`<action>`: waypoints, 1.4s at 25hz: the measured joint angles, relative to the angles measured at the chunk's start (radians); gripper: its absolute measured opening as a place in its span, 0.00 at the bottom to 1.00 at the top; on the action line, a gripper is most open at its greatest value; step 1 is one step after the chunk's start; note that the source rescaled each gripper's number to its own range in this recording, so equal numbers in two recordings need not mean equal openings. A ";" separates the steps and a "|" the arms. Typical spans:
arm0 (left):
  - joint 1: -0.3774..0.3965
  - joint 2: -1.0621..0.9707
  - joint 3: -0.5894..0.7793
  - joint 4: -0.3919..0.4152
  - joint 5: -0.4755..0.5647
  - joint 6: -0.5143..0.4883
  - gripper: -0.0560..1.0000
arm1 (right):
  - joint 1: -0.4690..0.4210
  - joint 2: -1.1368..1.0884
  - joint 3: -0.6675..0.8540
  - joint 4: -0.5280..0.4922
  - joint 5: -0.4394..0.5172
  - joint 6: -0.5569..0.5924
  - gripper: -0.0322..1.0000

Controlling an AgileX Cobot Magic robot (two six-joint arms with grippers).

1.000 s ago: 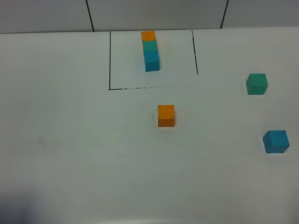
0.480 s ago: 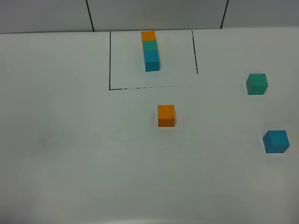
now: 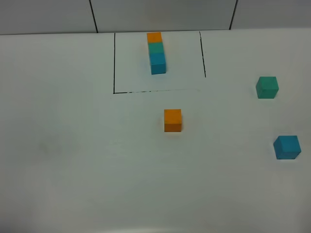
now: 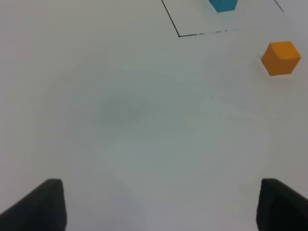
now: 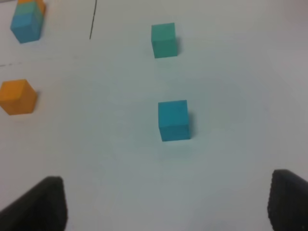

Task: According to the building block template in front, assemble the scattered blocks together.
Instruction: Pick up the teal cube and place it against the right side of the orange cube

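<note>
The template is a row of orange, teal-green and blue cubes inside a thin black rectangle at the table's far middle. The loose orange cube sits just in front of the frame. The loose teal-green cube and the loose blue cube sit at the right. Neither gripper shows in the high view. My left gripper is open and empty over bare table, with the orange cube far ahead. My right gripper is open and empty, with the blue cube just ahead and the teal-green cube beyond it.
The white table runs wide to the left and front. A grey wall with dark seams stands behind the table's far edge. The black frame line shows in the left wrist view.
</note>
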 joint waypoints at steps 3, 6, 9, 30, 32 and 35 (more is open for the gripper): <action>0.020 0.000 0.000 0.000 0.000 0.001 0.75 | 0.000 0.000 0.000 0.000 0.000 0.000 0.71; 0.075 0.000 0.000 0.000 0.000 0.001 0.75 | 0.000 0.000 0.000 0.000 0.000 0.000 0.71; 0.113 0.000 0.000 0.000 0.000 0.001 0.75 | 0.000 0.000 0.000 0.000 0.000 0.000 0.71; 0.119 0.000 0.000 0.000 0.000 0.002 0.75 | 0.000 0.000 0.000 0.000 0.000 0.000 0.71; 0.119 0.000 0.000 0.000 0.000 0.002 0.75 | 0.000 0.000 0.000 0.000 0.000 0.000 0.71; 0.119 0.000 0.000 0.000 0.000 0.002 0.75 | 0.000 0.000 0.000 0.000 0.000 0.000 0.71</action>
